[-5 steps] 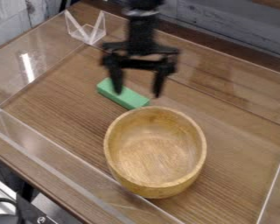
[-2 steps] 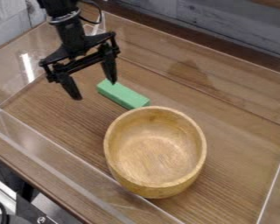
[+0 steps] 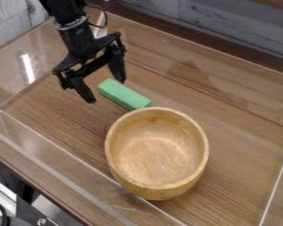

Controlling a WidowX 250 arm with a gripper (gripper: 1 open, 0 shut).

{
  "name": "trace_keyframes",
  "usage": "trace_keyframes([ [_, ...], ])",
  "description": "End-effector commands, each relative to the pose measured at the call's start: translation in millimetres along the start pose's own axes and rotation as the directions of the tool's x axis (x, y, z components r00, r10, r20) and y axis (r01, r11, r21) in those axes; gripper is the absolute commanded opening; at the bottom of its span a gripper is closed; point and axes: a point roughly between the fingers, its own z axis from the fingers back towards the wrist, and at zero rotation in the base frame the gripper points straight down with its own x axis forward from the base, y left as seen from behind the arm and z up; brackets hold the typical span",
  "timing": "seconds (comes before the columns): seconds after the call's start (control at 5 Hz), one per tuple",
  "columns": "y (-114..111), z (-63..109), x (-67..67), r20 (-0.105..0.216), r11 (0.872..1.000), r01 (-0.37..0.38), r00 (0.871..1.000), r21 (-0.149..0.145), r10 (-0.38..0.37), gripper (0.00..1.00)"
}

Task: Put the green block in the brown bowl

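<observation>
The green block (image 3: 125,94) lies flat on the wooden table, just beyond the far left rim of the brown bowl (image 3: 158,152). The bowl is round, light wood, and has nothing in it. My black gripper (image 3: 95,82) points down and hangs just left of the block's left end, with its jaws spread wide and nothing between them. One fingertip (image 3: 121,74) sits close over the block's far left end. I cannot tell whether it touches the block.
Clear acrylic walls (image 3: 38,146) run around the wooden table top (image 3: 226,97). A grey panelled wall stands at the back. Bare table stretches to the right of the bowl and behind the block.
The gripper moved from right above the block to its left side and rolled about its own axis. It stayed open. The block and the bowl have not moved.
</observation>
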Motion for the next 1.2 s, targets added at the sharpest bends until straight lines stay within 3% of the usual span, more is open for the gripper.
trace_keyframes([
  [0.0,-11,1.0,0.9,0.018,0.999,-0.031,0.999,-0.042,0.032,1.00],
  [0.6,-28,-12.4,1.2,0.002,0.992,-0.103,0.995,-0.073,0.103,1.00],
  [1.0,-37,-17.8,2.8,-0.007,0.990,-0.120,0.993,-0.072,0.119,1.00],
])
